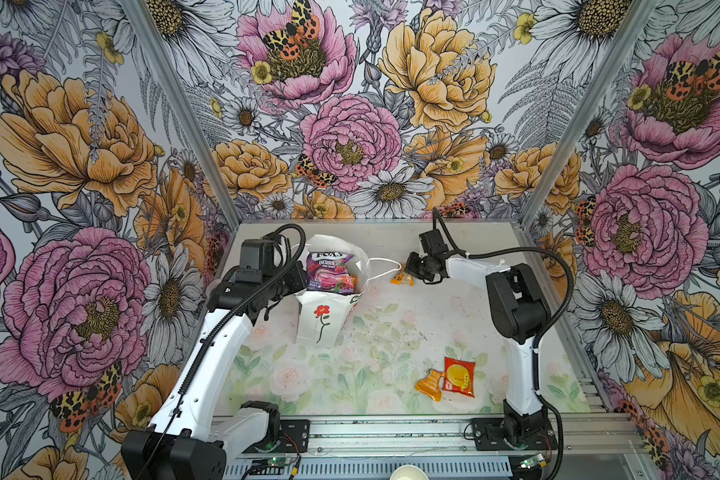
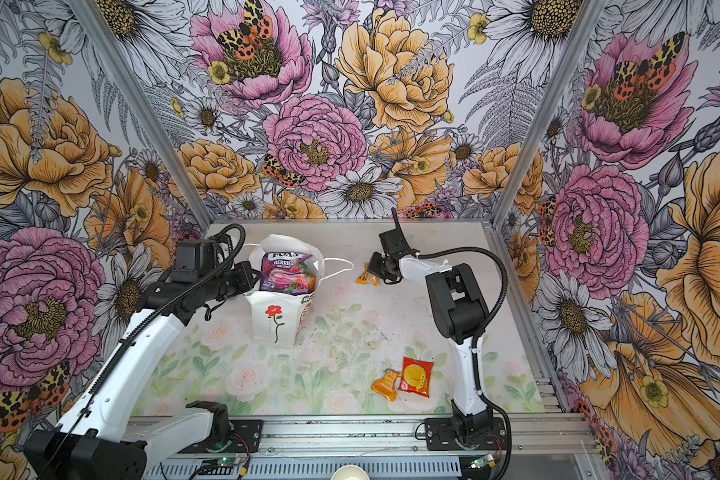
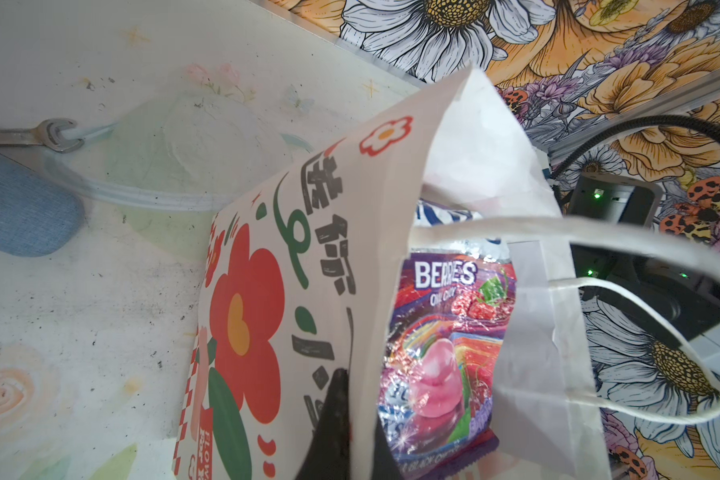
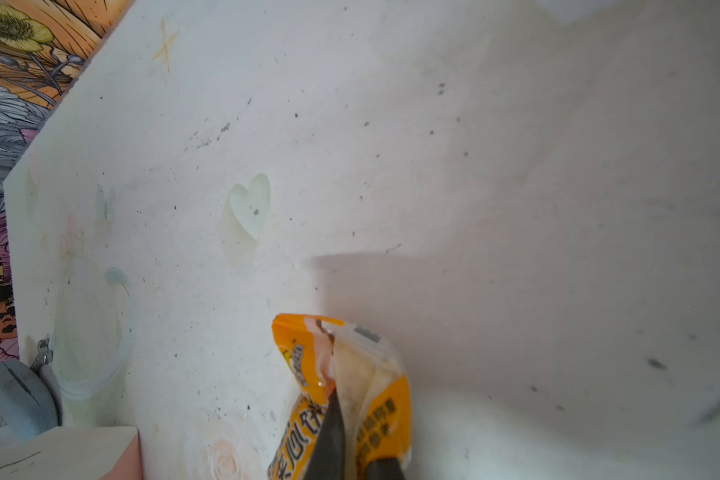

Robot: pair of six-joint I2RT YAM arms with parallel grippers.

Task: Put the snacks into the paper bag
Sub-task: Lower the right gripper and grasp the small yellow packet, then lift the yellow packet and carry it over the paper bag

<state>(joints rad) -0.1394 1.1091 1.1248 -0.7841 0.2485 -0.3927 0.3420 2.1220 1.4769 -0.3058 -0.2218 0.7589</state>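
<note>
Here, small orange packet [image 4: 304, 361] pinched between right jaws, near paper bag [image 1: 323, 324].

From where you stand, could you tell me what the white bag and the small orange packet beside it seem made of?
The paper bag: matte white paper, judging by its sharp folds and dull surface. The small orange packet: probably glossy plastic film; it crinkles and catches light.

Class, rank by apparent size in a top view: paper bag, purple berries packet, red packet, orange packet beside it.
Largest first:
paper bag
purple berries packet, partly hidden inside the bag
red packet
orange packet, crumpled, only slightly smaller
</note>
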